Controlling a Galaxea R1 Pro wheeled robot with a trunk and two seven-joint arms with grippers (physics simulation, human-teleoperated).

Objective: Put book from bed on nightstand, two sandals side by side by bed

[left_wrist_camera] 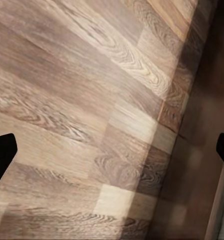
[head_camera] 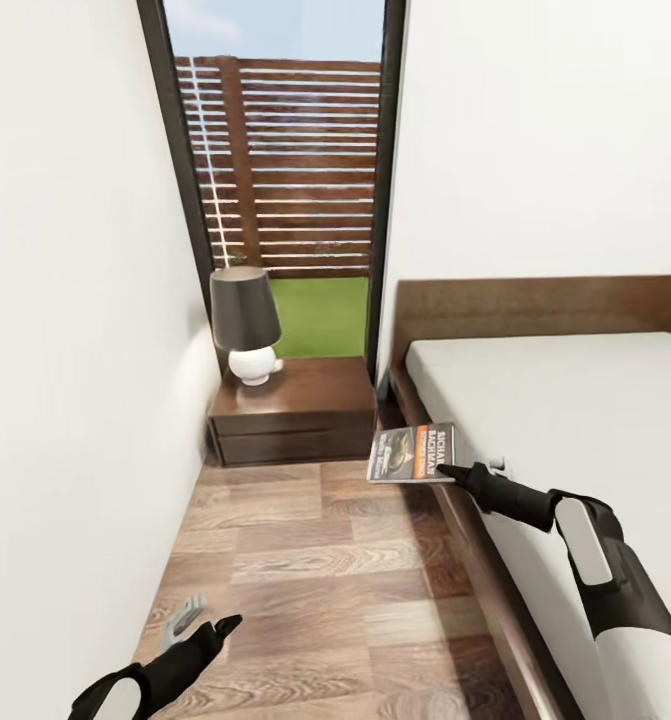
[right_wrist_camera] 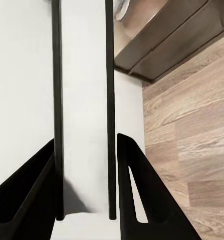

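Right gripper (head_camera: 445,470) clenched on the book (head_camera: 412,452), held level in the air beside the bed (head_camera: 575,420) near its headboard corner, short of the nightstand (head_camera: 300,405) with its lamp (head_camera: 245,325). Left gripper (head_camera: 220,628) spread wide, high over the plank floor (head_camera: 305,560).

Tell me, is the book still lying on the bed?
No. The right tool holds the book in the air beside the bed, above the floor.
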